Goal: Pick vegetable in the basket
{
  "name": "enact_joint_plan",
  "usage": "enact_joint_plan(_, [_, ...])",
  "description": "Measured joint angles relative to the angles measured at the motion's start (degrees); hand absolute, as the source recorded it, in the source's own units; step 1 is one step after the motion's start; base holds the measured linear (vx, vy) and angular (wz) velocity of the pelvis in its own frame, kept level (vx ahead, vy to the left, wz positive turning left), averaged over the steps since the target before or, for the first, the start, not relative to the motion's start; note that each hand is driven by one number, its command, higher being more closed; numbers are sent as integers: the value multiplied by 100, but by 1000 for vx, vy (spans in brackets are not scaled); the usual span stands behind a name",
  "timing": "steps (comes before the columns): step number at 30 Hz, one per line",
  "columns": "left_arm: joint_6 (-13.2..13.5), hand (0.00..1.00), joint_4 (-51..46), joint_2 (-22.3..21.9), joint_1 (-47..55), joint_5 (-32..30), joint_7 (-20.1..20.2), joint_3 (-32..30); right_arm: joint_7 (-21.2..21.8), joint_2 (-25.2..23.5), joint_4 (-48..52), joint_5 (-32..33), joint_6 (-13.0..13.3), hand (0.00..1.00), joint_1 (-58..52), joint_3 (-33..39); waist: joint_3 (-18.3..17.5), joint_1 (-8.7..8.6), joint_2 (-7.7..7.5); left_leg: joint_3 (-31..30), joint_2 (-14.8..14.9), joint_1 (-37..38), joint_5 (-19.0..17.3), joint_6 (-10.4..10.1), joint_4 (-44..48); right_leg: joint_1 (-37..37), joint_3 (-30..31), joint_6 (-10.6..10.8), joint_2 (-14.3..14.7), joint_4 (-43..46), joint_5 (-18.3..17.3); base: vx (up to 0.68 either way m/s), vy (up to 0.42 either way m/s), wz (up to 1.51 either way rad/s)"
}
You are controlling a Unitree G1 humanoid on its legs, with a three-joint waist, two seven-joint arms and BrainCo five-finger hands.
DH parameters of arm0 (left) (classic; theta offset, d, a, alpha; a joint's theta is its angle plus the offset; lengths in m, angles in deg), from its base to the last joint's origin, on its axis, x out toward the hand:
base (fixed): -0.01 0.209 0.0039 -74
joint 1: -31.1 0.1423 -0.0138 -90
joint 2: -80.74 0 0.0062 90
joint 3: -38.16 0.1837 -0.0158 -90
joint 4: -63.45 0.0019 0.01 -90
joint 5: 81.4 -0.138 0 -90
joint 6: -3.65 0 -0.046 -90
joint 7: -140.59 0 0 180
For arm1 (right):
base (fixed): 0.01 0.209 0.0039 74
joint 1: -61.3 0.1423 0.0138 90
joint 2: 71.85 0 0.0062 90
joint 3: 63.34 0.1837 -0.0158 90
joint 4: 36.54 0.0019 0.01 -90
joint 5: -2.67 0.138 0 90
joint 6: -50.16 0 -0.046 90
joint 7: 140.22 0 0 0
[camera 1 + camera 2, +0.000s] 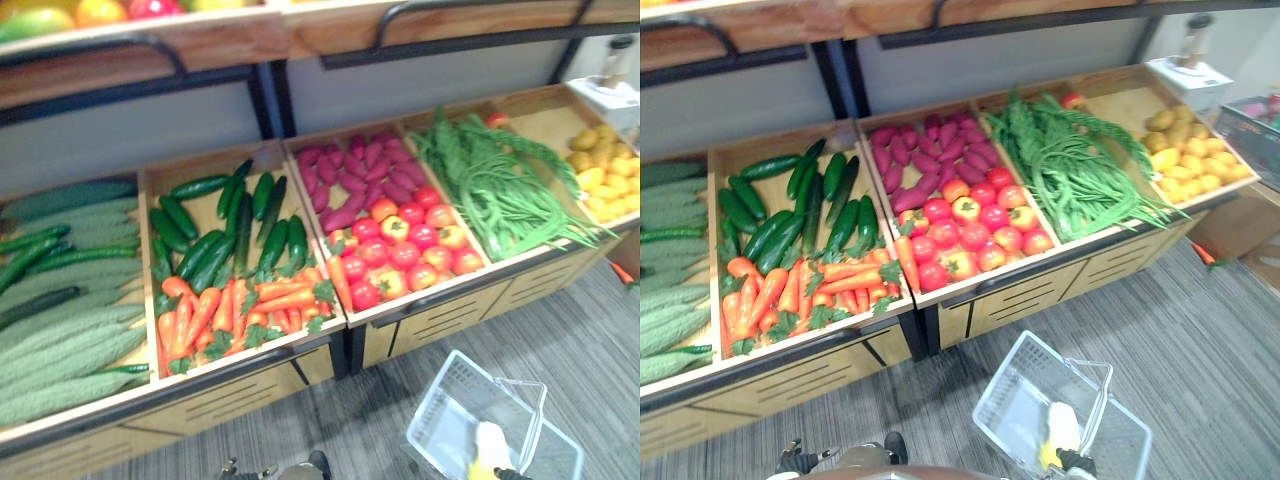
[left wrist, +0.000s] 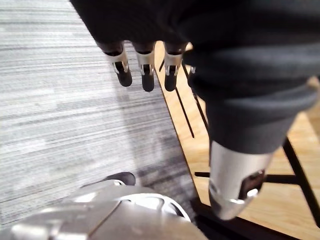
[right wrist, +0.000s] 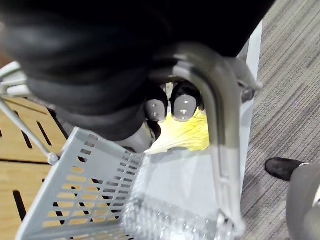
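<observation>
- My right hand (image 3: 156,107) is curled round the grey handle (image 3: 217,125) of the pale grey perforated plastic basket (image 3: 85,200); it could swing and tip.
- Left hand (image 2: 145,67) is relaxed and empty, and may clip the wooden stand front (image 2: 197,152).

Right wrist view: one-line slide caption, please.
Right hand curled round the handle of the grey basket, a yellow item inside.

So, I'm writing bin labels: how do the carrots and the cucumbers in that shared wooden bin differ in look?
The carrots are orange with leafy green tops; the cucumbers are dark green and bare. The carrots taper to a point; the cucumbers keep blunt ends. The carrots lie at the bin's front, the cucumbers behind them. Both are long and lie loose in one bin.
</observation>
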Motion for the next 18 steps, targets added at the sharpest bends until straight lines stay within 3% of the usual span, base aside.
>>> enact_joint_plan(3, [-7, 0, 46, 8, 77, -7, 3, 55, 6, -52, -115, -8, -78, 100, 27, 13, -6, -8, -17, -219, -218, 205, 35, 55, -128, 266, -79, 280, -94, 67, 190, 197, 59, 49])
enact_joint_plan(8, [-4, 0, 64, 26, 167, -27, 11, 154, 116, -200, -122, -67, -126, 100, 44, 10, -2, -2, 69, -403, -223, 543, 196, 26, -651, 271, -41, 406, -109, 484, 422, 101, -37, 30])
enact_joint_plan(10, [-7, 0, 146, 29, 170, -28, 16, 164, 113, -186, -122, -70, -126, 100, 14, 9, 21, -35, 91, -416, -235, 640, 195, 28, -790, 131, 3, 429, -215, 910, 437, 97, -31, 8])
enact_joint_plan(11, [-7, 0, 170, 36, 177, -27, 22, 184, 110, -176, -103, -68, -98, 100, 21, 7, 42, -49, 60, -410, -266, 691, 194, 30, -808, -81, 104, 422, -412, 1485, 476, 81, 14, 3])
enact_joint_plan(12, [-8, 0, 177, 41, 182, -27, 26, 206, 108, -151, -80, -68, -89, 100, 64, 9, 44, -49, 57, -413, -279, 715, 194, 31, -805, -211, 161, 334, -508, 1811, 540, 99, 30, 5])
enact_joint_plan(14, [-2, 0, 164, 45, 166, -25, 85, 302, 101, -56, 10, -68, -85, 100, 120, 28, 91, -89, 185, -508, -200, 938, 162, 72, -882, -725, 578, -204, -754, 3031, 1375, 130, 30, 24])
enact_joint_plan(15, [-1, 0, 159, 33, 148, -27, 123, 419, 101, -63, 114, -62, -40, 100, 123, 41, 179, -110, 297, -640, -57, 1105, 73, 100, -966, -1170, 1196, -114, -671, 3608, 801, 140, -1, 42])
enact_joint_plan(16, [-2, 0, 160, 50, 97, -27, 123, 428, 98, -40, 116, -63, -47, 100, 147, 69, 200, -111, 262, -740, 7, 1129, 54, 77, -990, -1403, 1477, -95, -544, 3591, 251, 98, -21, 45])
enact_joint_plan(18, [15, 0, 156, 67, 43, -27, 125, 373, 89, -12, 113, -61, -34, 100, 128, 194, 276, -106, 205, -892, 116, 1150, 37, 15, -977, -1670, 1771, -39, -327, 2949, -193, 62, -66, 43])
